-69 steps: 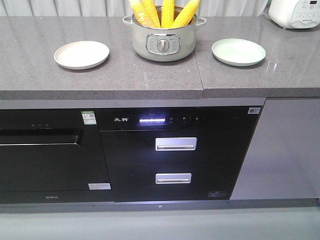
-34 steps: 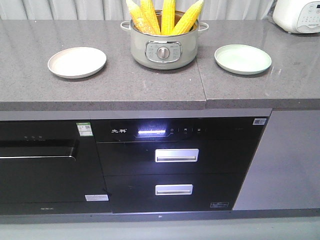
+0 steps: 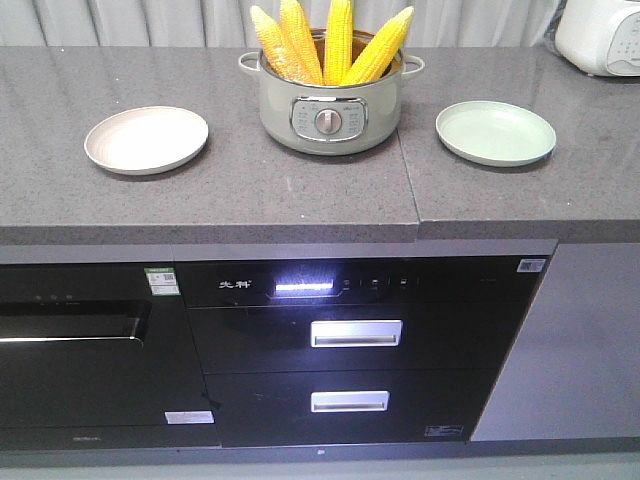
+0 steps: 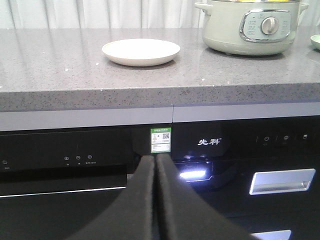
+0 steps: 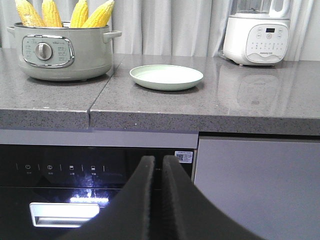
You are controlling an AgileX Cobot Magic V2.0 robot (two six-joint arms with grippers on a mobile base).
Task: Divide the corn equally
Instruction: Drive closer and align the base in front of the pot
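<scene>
four tapered cobs of corn (image 3: 338,40), bright to pale yellow with neat kernel rows, standing tips-up in the pale green pot (image 3: 328,115) on the grey bench (image 3: 250,190) between a cream plate (image 3: 146,140) and a green plate (image 3: 495,133). two white chinese characters (image 4: 209,142) on the black panel (image 4: 240,142) below, a green-and-white qr sticker (image 4: 161,140) beside them, print too fine to read. left fingers (image 4: 142,200) pressed together, right fingers (image 5: 140,200) closed to a thin slit, both empty

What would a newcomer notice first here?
Four yellow corn cobs stand upright in the pot at the middle of the counter, brighter than anything else. An empty cream plate lies left of it and an empty green plate right. The left gripper and right gripper are shut, low before the dark appliance fronts.
</scene>
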